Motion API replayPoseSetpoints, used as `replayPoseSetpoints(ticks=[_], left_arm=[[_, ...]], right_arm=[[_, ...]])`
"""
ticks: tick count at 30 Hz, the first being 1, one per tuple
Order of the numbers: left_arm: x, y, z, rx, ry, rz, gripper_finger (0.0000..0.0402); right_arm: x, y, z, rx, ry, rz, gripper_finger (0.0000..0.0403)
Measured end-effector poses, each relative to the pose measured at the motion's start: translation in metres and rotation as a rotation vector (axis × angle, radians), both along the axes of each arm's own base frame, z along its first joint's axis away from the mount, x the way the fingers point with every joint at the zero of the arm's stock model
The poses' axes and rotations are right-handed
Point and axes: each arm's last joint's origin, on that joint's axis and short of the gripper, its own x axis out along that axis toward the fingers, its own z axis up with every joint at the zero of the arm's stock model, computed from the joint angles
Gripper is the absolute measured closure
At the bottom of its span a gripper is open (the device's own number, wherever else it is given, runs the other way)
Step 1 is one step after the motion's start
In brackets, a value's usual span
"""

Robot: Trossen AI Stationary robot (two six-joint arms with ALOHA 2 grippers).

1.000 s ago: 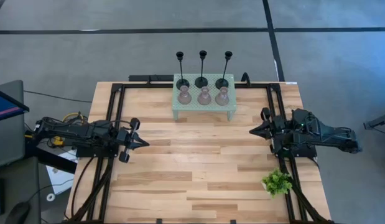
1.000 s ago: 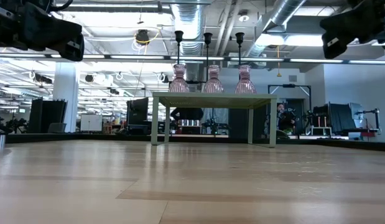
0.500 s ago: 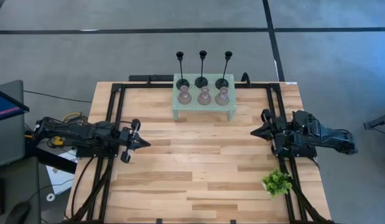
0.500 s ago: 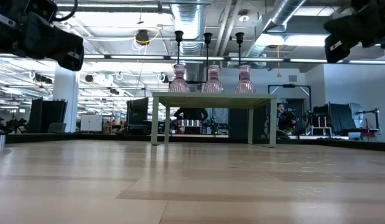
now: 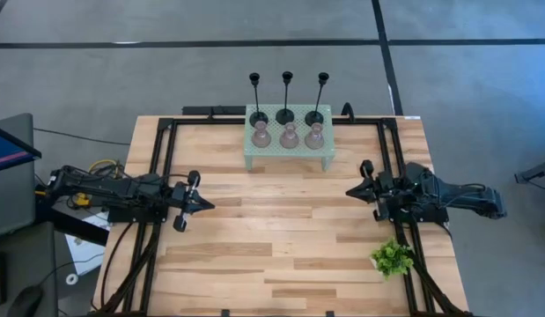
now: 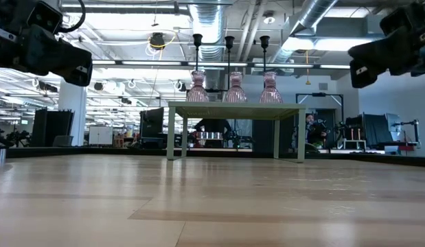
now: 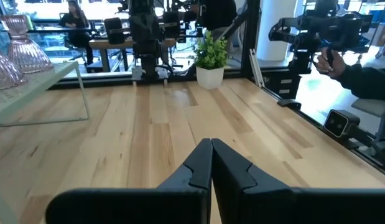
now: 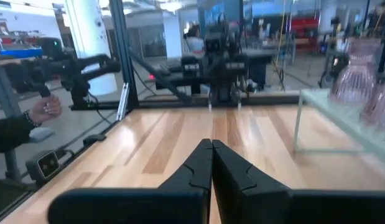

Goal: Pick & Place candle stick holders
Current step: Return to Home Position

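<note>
Three pinkish glass cone holders (image 5: 289, 136) stand in a row on the mint-green mesh shelf (image 5: 288, 151) at the table's far middle. Three slim black holders (image 5: 287, 99) stand behind them on the shelf's far edge. In the low view the pink holders (image 6: 234, 88) sit on the shelf top. My left gripper (image 5: 209, 204) is shut and empty over the table's left side, its fingers (image 7: 211, 163) together. My right gripper (image 5: 349, 191) is shut and empty over the right side, pointing toward the table's left.
A small green plant (image 5: 393, 258) in a white pot stands near the table's front right corner. Black frame rails (image 5: 163, 167) run along the left, right and far edges. Bare wood (image 5: 281, 229) lies between the two grippers. A person's hand (image 8: 44, 111) shows beyond the table.
My right gripper has moved toward the table's left, farther in over the wood. My left gripper has sunk slightly. Both stay shut. The holders have not moved.
</note>
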Motion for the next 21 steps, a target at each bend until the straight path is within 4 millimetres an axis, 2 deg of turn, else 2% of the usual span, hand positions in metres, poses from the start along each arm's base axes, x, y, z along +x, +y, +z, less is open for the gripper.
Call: replayPoseSetpoints(ticks=[11,21], left_arm=[[-0.0001,0.0,0.0004,-0.001,-0.003,0.0,0.0395],[-0.0001,0.0,0.0011,-0.006,-0.009,0.0,0.0395]], right_arm=[[0.0017,0.0,-0.0012,-0.02,-0.032,0.006,0.0403],[0.0021,-0.0019,-0.0023,-0.015,-0.02,-0.057,0.0403]])
